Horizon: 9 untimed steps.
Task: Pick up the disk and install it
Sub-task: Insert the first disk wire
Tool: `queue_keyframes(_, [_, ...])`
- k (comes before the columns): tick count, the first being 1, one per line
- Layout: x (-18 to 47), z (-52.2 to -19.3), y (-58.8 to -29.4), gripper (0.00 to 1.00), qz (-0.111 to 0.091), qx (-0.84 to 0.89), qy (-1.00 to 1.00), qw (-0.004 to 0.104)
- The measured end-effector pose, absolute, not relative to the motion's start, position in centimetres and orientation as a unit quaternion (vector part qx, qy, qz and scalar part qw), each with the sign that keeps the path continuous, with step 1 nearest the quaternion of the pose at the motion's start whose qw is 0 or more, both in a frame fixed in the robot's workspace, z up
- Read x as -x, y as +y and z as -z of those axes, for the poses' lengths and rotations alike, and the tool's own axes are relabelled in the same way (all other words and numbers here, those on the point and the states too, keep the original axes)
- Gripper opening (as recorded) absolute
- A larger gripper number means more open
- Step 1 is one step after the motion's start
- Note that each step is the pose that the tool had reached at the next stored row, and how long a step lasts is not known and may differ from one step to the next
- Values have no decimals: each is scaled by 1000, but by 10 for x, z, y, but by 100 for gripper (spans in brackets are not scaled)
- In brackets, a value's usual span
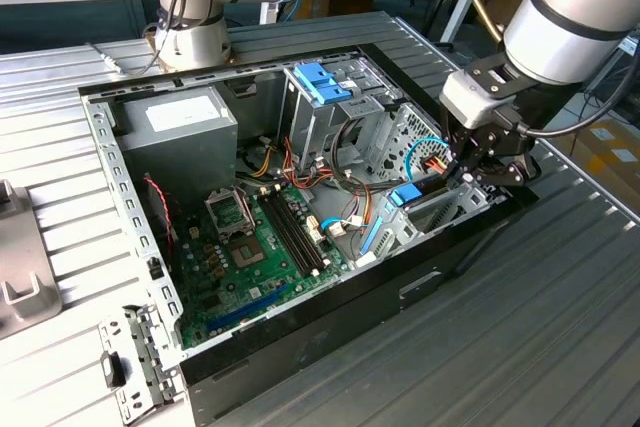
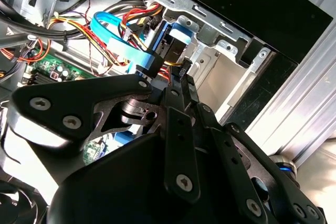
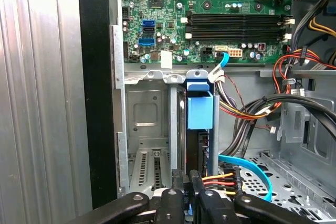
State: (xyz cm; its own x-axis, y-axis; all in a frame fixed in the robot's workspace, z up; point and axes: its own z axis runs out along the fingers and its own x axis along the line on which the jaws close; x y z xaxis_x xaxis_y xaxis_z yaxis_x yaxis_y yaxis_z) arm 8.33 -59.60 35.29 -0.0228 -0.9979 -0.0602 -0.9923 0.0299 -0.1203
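The disk (image 1: 408, 195) stands on edge in the metal bay at the case's corner, on the exterior view's right. In the first wrist view its dark body (image 3: 198, 140) shows edge-on under a blue plastic rail tab (image 3: 200, 109). My gripper (image 1: 465, 162) hangs right over that bay. Both wrist views show my gripper (image 3: 186, 178) with its black fingers (image 2: 181, 85) drawn together on something at the near end of the disk (image 2: 169, 45).
The open computer case (image 1: 300, 332) lies on a ribbed metal table. Inside are a green motherboard (image 1: 250, 247), a grey power supply (image 1: 180, 127), a cage with a blue latch (image 1: 322, 82), and coloured cables (image 3: 247, 166) beside the bay. A second arm's base (image 1: 195, 37) stands behind.
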Motion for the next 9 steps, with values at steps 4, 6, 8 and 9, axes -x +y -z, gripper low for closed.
queue_keyframes(4, [-83,-352,-596,17,22,696,715,64])
queue_keyframes(6, [-83,-352,-596,17,22,696,715,64])
queue_keyframes(8, [-83,-350,-596,17,22,696,715,64])
queue_keyframes(9, [-83,-350,-596,17,22,696,715,64])
